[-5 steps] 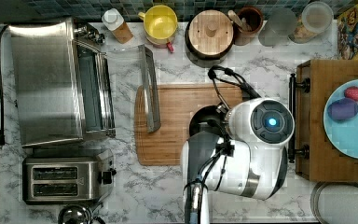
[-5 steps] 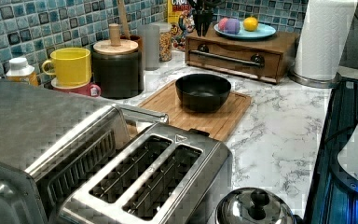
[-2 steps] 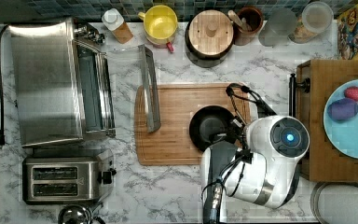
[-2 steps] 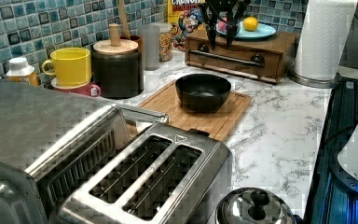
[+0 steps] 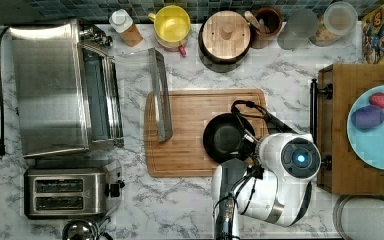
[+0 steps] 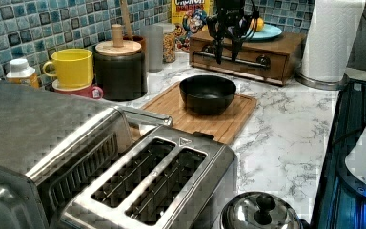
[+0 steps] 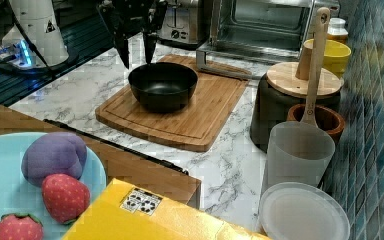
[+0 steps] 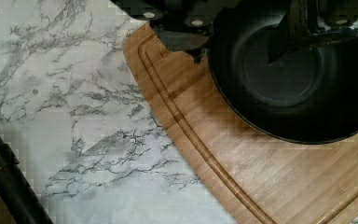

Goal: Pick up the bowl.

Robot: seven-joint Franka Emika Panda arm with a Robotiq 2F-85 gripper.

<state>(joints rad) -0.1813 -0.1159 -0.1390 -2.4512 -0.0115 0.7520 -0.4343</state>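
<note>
Even, bright overhead light covers the white marble counter (image 5: 180, 210), with soft, short shadows. Glare streaks the brushed steel toaster oven (image 5: 50, 85). The round glossy black bowl (image 7: 163, 85) carries pale highlights inside. In the wrist view the wooden cutting board (image 8: 270, 172) darkens beneath the bowl. Blocky compression softens fine detail throughout.

The top view looks straight down on the counter (image 5: 180, 205), with the cutting board (image 5: 190, 130) near the middle. The left view sits low and close behind the toaster (image 6: 143, 191), facing across the cutting board (image 6: 219, 119) toward the tiled wall. The right view looks from the opposite end, past the light-blue plate (image 7: 0, 170), back over the same cutting board (image 7: 180, 120). The wrist view hangs close above a corner of the cutting board (image 8: 261, 172), looking down.
</note>
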